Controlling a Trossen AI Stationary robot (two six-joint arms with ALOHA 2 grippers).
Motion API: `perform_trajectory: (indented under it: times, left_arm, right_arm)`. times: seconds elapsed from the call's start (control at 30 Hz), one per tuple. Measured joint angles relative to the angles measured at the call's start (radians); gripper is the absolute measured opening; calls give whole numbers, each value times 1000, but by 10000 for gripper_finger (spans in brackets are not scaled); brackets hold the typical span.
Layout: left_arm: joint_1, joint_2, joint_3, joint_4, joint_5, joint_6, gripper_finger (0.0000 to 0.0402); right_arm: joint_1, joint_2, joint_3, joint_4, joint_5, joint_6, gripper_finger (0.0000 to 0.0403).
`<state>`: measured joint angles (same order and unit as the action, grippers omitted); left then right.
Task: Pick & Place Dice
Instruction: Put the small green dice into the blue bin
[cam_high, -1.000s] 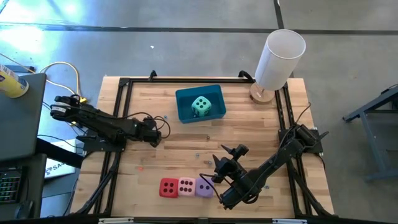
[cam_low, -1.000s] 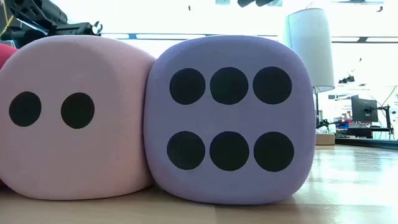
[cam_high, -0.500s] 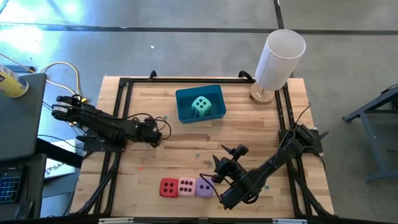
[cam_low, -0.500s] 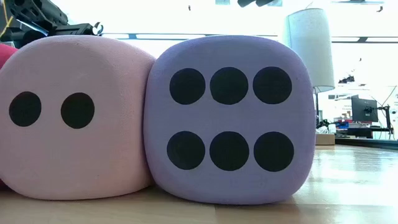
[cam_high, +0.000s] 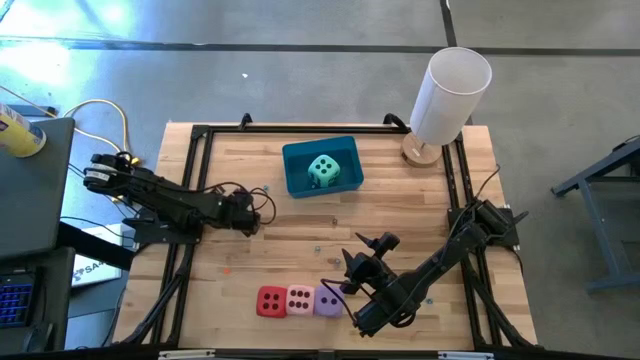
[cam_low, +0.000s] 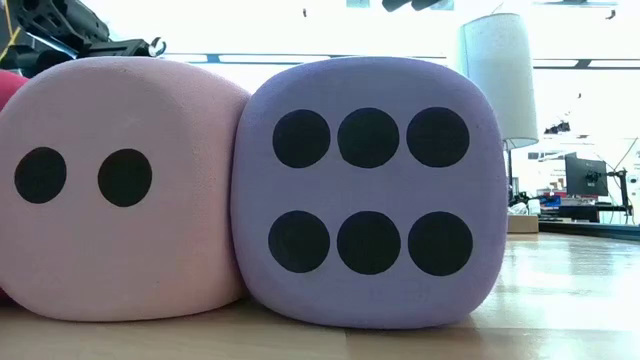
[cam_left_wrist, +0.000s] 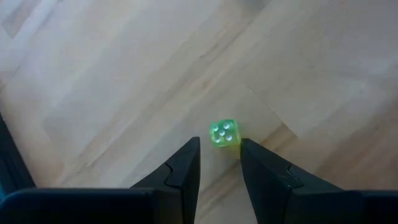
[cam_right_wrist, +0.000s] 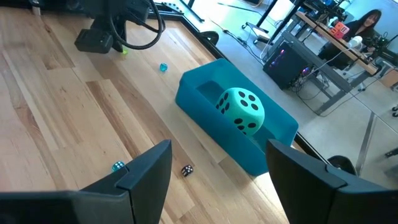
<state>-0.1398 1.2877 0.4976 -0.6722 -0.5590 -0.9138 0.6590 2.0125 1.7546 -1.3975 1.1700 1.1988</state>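
Three dice, red (cam_high: 271, 300), pink (cam_high: 300, 299) and purple (cam_high: 328, 300), stand side by side on the table near its front edge. The low view shows the pink (cam_low: 120, 190) and purple (cam_low: 370, 190) dice close up. The teal-green die (cam_high: 322, 170) lies inside the blue bin (cam_high: 295, 155) at the far middle. My left gripper (cam_high: 252, 217) points down at the table's left with its fingers slightly apart. A tiny green die (cam_left_wrist: 222, 132) lies on the wood just ahead of its fingertips (cam_left_wrist: 219, 146). My right gripper (cam_high: 365, 255) hangs open behind the purple die, facing the bin (cam_right_wrist: 249, 149).
A white cylinder (cam_high: 450, 90) on a wooden foot stands at the far right corner. Black rails (cam_high: 195, 140) frame the tabletop. Tiny loose dice lie on the wood: blue ones (cam_right_wrist: 163, 67) (cam_right_wrist: 118, 166) and a dark one (cam_right_wrist: 186, 170). A person sits at a desk beyond the table.
My left gripper has rolled a little about its own line while staying in place. The dice and my right gripper have kept still.
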Motion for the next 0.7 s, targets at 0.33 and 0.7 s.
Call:
perform_trajectory:
  times: [0.33, 0.7]
  left_arm:
    - [-34, 0, 1, 24, -20, -36, 108]
    - [6, -1, 2, 32, -19, -55, 108]
  right_arm:
    - [0, 0, 0, 0, -2, 0, 249]
    - [0, 0, 0, 0, -2, 0, 249]
